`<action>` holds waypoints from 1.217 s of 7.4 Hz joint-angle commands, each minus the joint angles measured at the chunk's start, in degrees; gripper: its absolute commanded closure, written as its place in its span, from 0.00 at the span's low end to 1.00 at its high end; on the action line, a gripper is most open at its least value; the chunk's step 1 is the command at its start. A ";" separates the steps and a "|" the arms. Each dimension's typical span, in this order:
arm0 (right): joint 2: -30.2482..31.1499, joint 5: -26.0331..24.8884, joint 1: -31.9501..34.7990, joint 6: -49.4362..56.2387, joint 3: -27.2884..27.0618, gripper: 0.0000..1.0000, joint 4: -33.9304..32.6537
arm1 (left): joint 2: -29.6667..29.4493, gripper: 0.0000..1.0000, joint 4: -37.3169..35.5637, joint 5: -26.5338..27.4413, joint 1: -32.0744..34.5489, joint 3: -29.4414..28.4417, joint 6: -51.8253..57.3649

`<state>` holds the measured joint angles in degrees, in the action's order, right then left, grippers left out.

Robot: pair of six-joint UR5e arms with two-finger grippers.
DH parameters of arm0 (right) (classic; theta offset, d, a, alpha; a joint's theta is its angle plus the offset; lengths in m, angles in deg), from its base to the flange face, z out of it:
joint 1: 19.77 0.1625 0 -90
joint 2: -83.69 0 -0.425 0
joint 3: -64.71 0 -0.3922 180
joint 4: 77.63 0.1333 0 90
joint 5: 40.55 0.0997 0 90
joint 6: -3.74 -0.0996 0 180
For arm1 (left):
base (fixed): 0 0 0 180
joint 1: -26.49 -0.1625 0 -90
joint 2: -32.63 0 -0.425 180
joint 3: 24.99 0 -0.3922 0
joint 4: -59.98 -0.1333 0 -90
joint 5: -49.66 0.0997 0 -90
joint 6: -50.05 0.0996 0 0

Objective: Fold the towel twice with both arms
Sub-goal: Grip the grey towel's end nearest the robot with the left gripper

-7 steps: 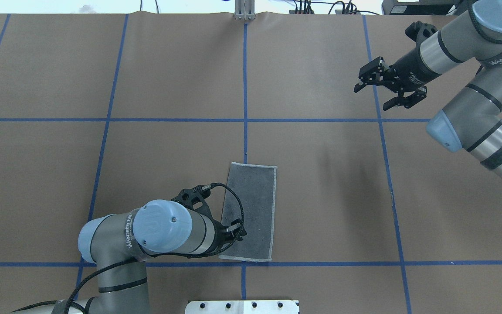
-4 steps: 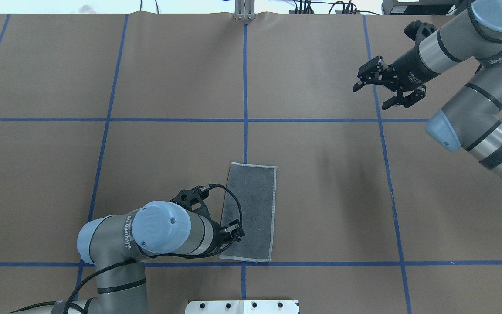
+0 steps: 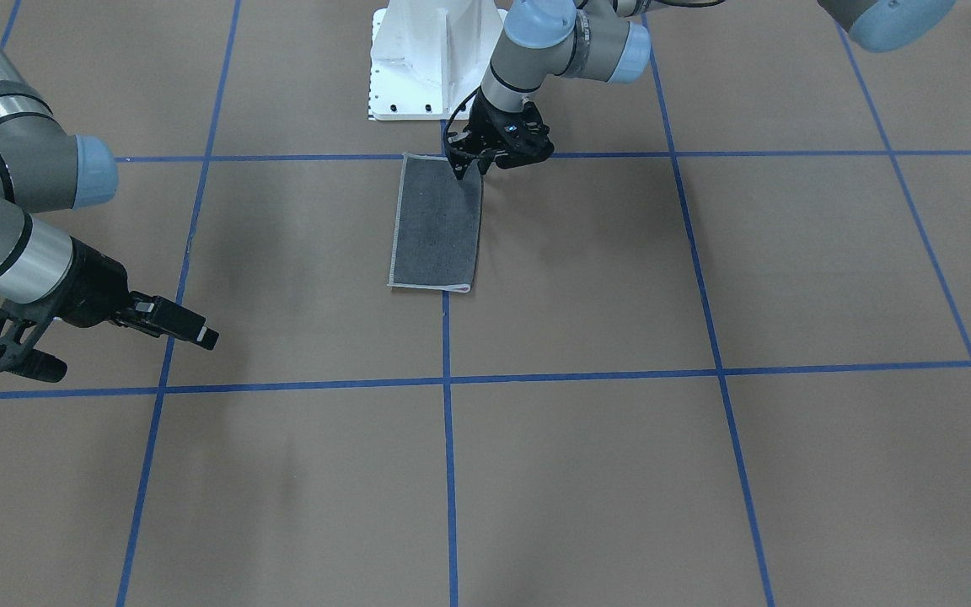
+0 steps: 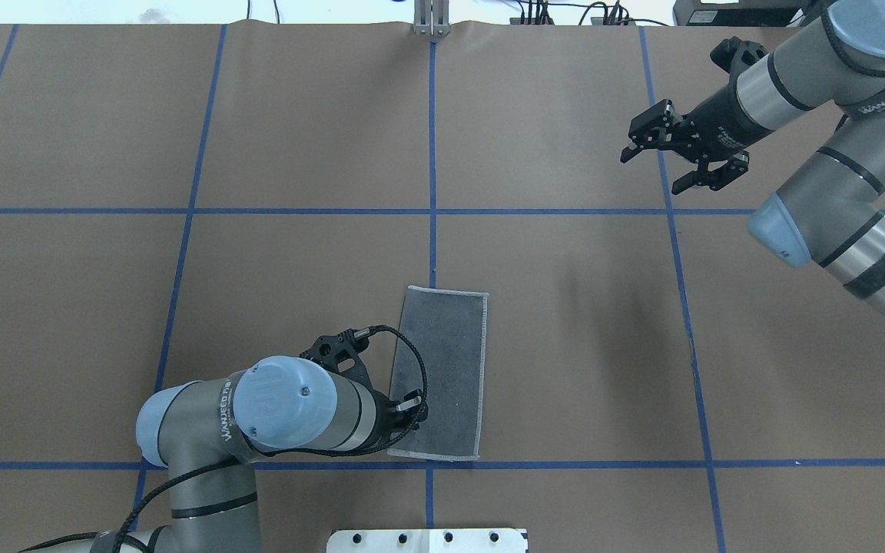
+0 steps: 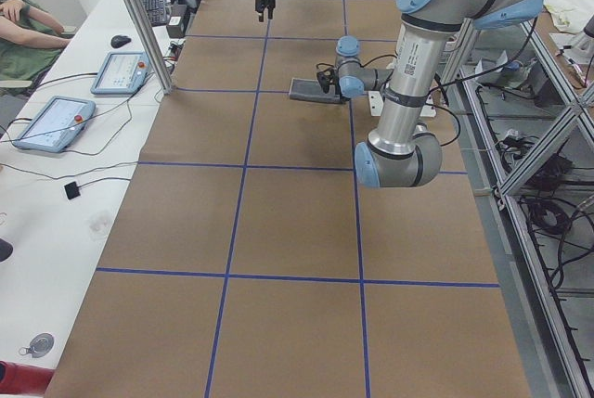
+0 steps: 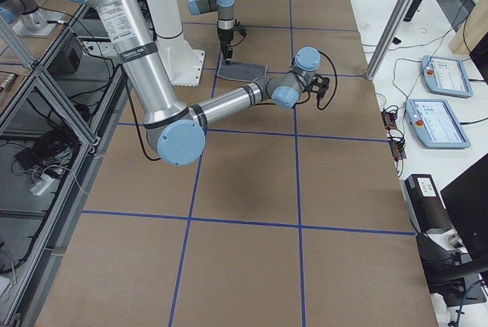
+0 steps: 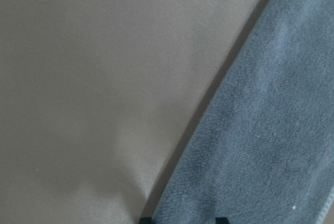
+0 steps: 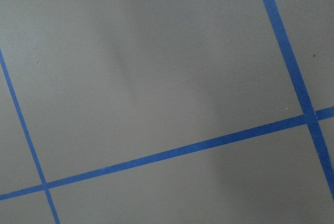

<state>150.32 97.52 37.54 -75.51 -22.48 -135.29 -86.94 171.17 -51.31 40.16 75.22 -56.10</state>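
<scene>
The towel (image 3: 437, 223) lies flat on the brown table, folded into a narrow rectangle with its dark grey face up; it also shows in the overhead view (image 4: 446, 369). My left gripper (image 4: 412, 407) points down at the towel's corner nearest my base, on my left side (image 3: 470, 166). In the left wrist view its two tips show a little apart at the bottom edge, with the towel's edge (image 7: 261, 130) lying flat between them. My right gripper (image 4: 654, 170) is open and empty, held above the table far to the right, well away from the towel (image 3: 136, 354).
The white pedestal base (image 3: 426, 59) stands just behind the towel. Blue tape lines (image 8: 172, 153) divide the brown table. In the exterior left view an operator (image 5: 23, 32) and tablets (image 5: 121, 71) are at a side bench beyond the table's far edge.
My left arm has shifted slightly toward my left over the towel's near corner. My right gripper has barely moved. The towel has not moved.
</scene>
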 commanded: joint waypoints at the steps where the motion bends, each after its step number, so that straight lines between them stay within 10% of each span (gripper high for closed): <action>1: 0.00 0.00 -0.01 -0.02 0.09 0.00 0.00 | 0.73 0.49 0.00 0.08 -0.05 -0.02 0.07; 2: 0.00 0.00 -0.01 -0.02 0.00 0.00 0.00 | 0.74 0.59 0.00 0.08 -0.13 0.07 -0.02; 3: 0.00 0.00 -0.01 -0.02 0.09 0.00 0.00 | 0.74 0.99 0.00 0.16 -0.05 0.24 -0.02; 9: 0.17 0.09 -0.01 -0.02 0.00 0.00 0.09 | 0.04 1.00 -0.97 -2.02 0.56 3.40 -0.11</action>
<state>150.44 97.57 37.54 -75.54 -22.48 -135.20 -86.58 170.26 -52.18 40.45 78.04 -56.14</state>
